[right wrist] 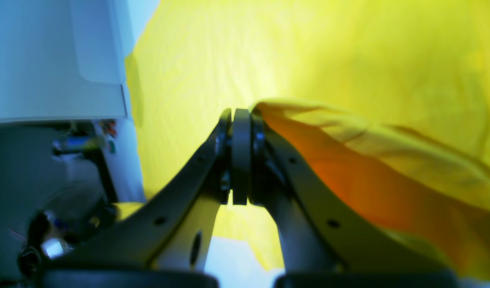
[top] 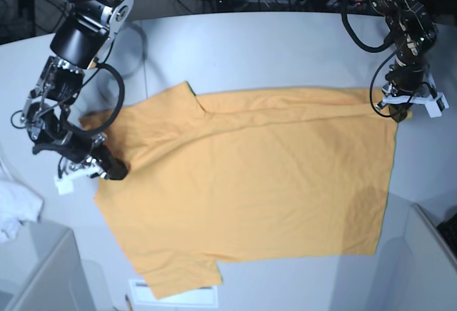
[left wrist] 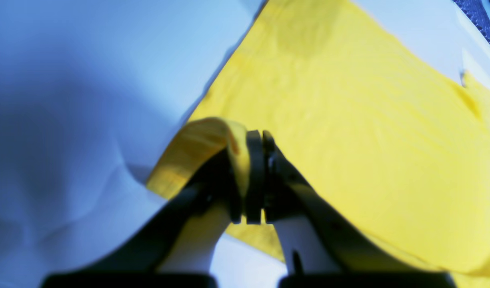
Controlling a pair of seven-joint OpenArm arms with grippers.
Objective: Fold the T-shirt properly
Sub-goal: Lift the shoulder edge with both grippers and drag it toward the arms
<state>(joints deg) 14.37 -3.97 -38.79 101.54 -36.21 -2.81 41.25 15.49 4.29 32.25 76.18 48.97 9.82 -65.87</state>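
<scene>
The orange-yellow T-shirt (top: 250, 190) is spread flat on the white tabletop (top: 285, 47). Its edges are pinched by the left claw (left wrist: 256, 176) and the right claw (right wrist: 241, 156), both clamped on fabric.

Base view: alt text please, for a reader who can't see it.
An orange-yellow T-shirt lies spread on a pale table, pinched at opposite edges by two shut claws: right claw on the image's left, left claw on its right. White cloth at left edge.

White table (top: 271, 47), orange-yellow T-shirt (top: 257, 190) spread flat, white cloth (top: 13, 211) at edge
</scene>
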